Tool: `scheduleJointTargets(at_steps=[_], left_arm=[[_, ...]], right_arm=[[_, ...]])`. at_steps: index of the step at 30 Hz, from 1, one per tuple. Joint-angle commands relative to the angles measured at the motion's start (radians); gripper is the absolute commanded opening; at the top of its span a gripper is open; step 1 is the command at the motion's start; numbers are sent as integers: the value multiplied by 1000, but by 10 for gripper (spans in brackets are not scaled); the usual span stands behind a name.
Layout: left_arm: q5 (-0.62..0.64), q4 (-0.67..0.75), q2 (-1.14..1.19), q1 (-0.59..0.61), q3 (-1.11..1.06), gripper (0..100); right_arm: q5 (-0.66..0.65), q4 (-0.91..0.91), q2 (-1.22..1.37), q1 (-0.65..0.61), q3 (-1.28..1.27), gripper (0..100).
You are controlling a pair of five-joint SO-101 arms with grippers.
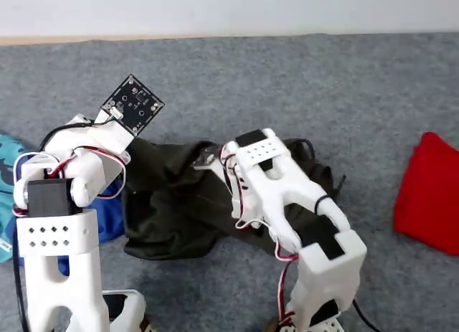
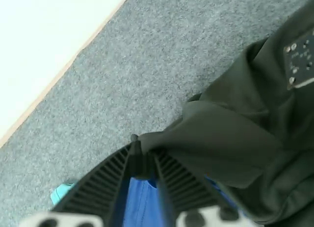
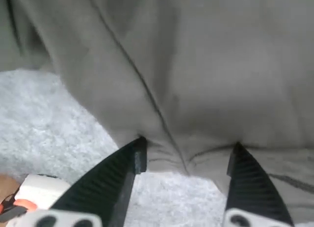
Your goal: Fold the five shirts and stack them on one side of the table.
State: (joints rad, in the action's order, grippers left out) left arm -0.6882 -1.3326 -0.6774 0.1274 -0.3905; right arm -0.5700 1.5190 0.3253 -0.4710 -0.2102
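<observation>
Olive shirt (image 2: 235, 134) tight within left tool (image 2: 141, 151); right tool (image 3: 189, 152) agape

We see a dark olive shirt (image 1: 161, 203) at the left pincer (image 2: 142, 156), blue shirt (image 2: 140, 202) under it, red shirt (image 1: 430, 192) well apart, speckled grey carpet (image 1: 287, 81).

White plastic left arm (image 1: 54, 260) and right arm (image 1: 287, 196), black servos (image 1: 49, 196), red-white-black cables (image 1: 237, 178), ribbed black jaws, square circuit board (image 1: 132, 104)

Bare carpet (image 1: 373, 131) lies open between the dark shirt (image 1: 165, 203) and red shirt (image 1: 430, 196); a blue shirt (image 1: 109, 217) crowds the left arm (image 1: 54, 231).
</observation>
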Motion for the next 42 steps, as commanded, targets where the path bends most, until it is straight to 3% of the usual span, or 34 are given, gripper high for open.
scheduleJointTargets(at_steps=[1, 9, 20, 26, 35, 42], left_arm=[[-8, 21, -8, -3, 5, 6], [-8, 21, -8, 3, 5, 6], [-8, 21, -8, 3, 5, 6], [-8, 21, -6, -2, 5, 6], [-8, 21, -6, -2, 5, 6], [-9, 21, -6, -2, -27, 6]], right_arm=[[-11, -10, 41, -2, 20, 268], [-6, 22, 81, 2, 117, 43], [-9, 183, 81, 47, 318, 45], [-8, 234, 88, 45, 364, 120], [-12, 217, 90, 44, 362, 66], [-5, 274, 90, 44, 361, 143]])
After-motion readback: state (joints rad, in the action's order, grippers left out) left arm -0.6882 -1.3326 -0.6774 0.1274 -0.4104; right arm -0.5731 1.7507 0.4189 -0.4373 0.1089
